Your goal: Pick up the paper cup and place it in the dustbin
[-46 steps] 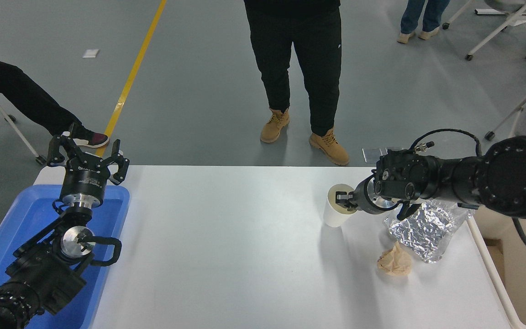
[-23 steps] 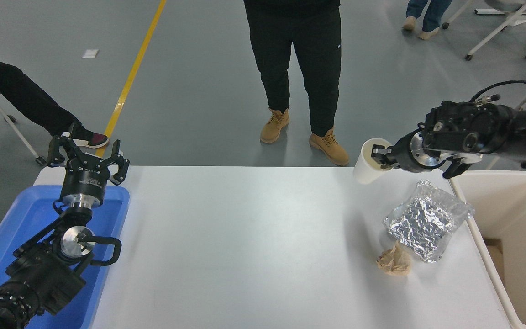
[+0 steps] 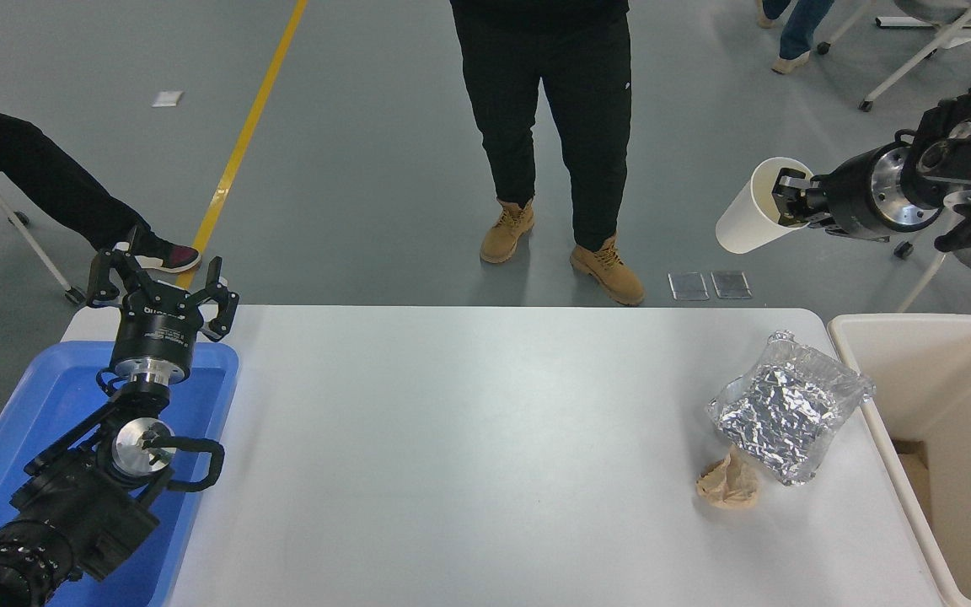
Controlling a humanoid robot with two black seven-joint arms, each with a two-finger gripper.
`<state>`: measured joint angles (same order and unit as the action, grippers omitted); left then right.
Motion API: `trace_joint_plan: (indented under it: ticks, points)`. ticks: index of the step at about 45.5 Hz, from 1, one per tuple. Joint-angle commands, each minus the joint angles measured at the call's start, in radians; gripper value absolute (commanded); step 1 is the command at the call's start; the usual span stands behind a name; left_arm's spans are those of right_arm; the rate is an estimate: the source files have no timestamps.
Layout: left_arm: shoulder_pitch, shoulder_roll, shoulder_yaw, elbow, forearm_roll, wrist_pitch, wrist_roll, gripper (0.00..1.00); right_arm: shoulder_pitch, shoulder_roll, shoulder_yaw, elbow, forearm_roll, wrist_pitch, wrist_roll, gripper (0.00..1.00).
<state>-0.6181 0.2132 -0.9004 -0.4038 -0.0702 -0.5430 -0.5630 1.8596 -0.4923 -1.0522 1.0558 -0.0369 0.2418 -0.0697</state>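
Head view, single frame. R arm enters from the upper right edge, held high above and beyond the table's far right corner; the right gripper (image 3: 789, 196) is clamped on the rim of the paper cup (image 3: 748, 221), one finger inside the mouth, one outside. Cup is tilted nearly on its side, mouth twd the gripper, base pointing down-left, seen against the grey floor, clear of the table (image 3: 469, 438) and well apart from everything on it. The dustbin (image 3: 907, 354), beige w/ thick smooth rim, stands at the table's right end, only partly in frame; cup is up-left of its near corner, not over its opening. On the table near the bin: crinkled silver foil bag (image 3: 785, 409), and just below-left of it, touching or nearly so, a crumpled tan paper wad (image 3: 728, 484). L arm is parked at the lower left over the blue tray (image 3: 47, 405), which sits at the table's left end; the left gripper (image 3: 163, 282) points away from the camera w/ fingers spread wide, holding nothing. Far side: a person (image 3: 549, 126) in black trousers and tan boots stands facing the table's middle; a seated person's leg (image 3: 47, 185) shows at the left edge.
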Motion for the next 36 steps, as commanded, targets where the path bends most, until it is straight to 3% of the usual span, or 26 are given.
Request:
trace_joint_plan:
  ticks: [1, 16, 26, 36]
  points:
    - [0.000, 0.000, 0.000, -0.001, 0.000, 0.000, 0.000, 0.99, -0.088, -0.029, -0.009, -0.121, 0.008, -0.035, -0.002, 0.00]
    - [0.000, 0.000, 0.000, 0.000, 0.000, 0.000, 0.000, 0.99, -0.378, -0.107, 0.015, -0.496, 0.011, -0.052, -0.005, 0.00]
    - [0.000, 0.000, 0.000, 0.000, 0.000, 0.000, 0.000, 0.99, -0.569, -0.133, 0.020, -0.655, 0.150, -0.093, -0.005, 0.00]
    - [0.000, 0.000, 0.000, -0.001, 0.000, 0.000, 0.000, 0.99, -0.717, -0.155, 0.061, -0.786, 0.204, -0.134, -0.007, 0.00]
